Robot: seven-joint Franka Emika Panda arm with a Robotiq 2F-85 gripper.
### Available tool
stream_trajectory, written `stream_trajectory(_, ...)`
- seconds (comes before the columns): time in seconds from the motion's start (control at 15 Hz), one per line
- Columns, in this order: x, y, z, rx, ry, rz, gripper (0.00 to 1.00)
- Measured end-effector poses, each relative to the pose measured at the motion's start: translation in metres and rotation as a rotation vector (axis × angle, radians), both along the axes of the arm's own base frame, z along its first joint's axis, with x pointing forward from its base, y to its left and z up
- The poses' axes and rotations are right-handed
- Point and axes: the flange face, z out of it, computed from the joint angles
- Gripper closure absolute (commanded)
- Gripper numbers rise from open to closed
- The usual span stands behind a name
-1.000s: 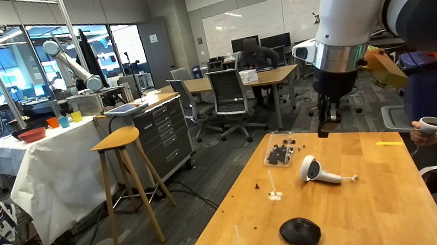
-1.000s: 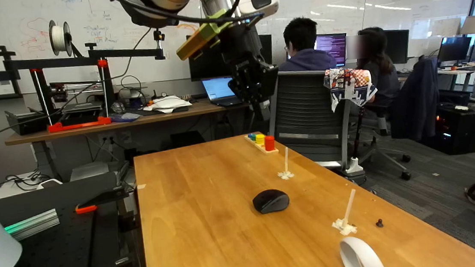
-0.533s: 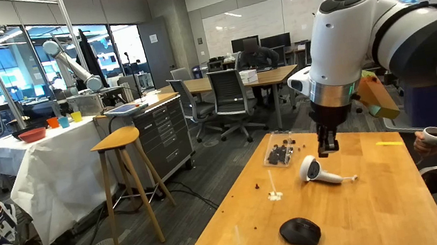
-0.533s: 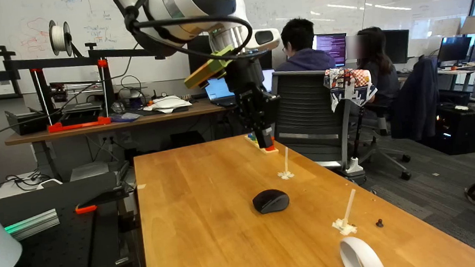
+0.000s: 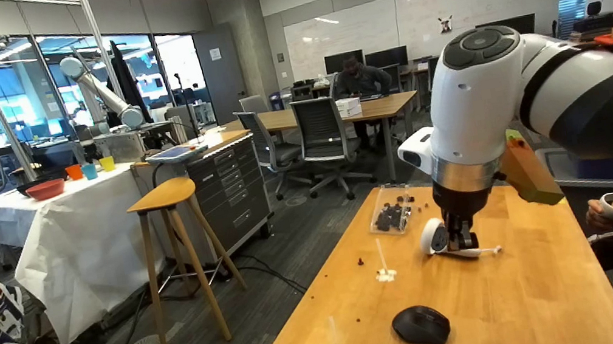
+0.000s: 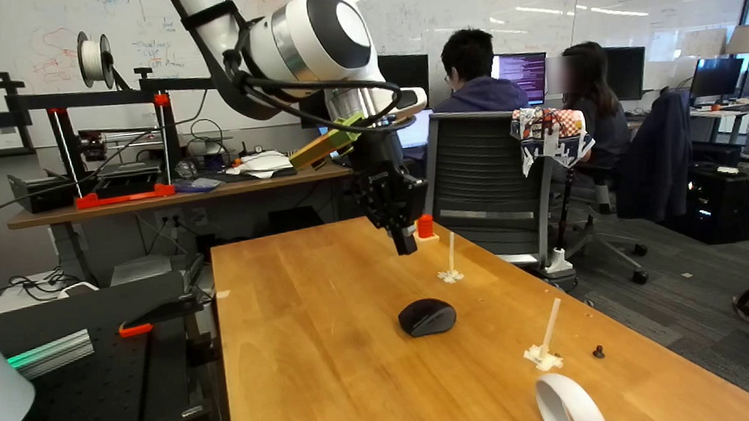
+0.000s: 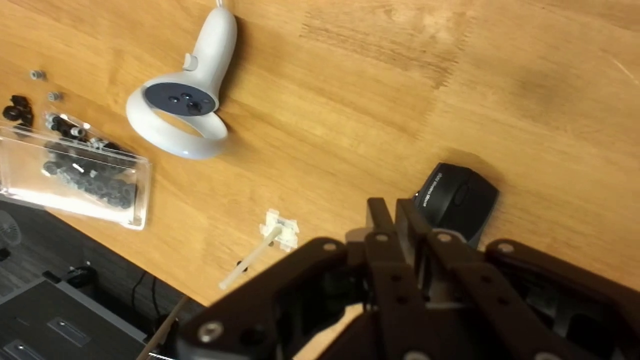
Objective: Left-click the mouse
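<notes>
Black mouse (image 6: 427, 318), on tabletop (image 6: 321, 378), fingers (image 6: 405, 243) higher (and nearly shut)

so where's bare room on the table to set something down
In an exterior view, the table is bare from the mouse to the left edge. Right of the mouse is tighter: two taped sticks. The wrist view shows crowding around the clear tray, loose pieces and controller.

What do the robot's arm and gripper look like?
The arm is white and rounded, with black panels and a silver ring. A black cable loops beside it, and a yellow-green and orange block appears fixed near its end. The gripper is black, with two slim fingers and metallic screw heads.
</notes>
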Motion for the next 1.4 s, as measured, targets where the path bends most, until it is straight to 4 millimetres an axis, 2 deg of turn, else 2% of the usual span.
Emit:
stream_trajectory(0.73, 0.006, 0.036, -0.054, -0.055, 0.041, 0.091, 0.88)
stream_trajectory(1.4, 0.024, 0.029, -0.102, -0.140, 0.057, 0.155, 0.89)
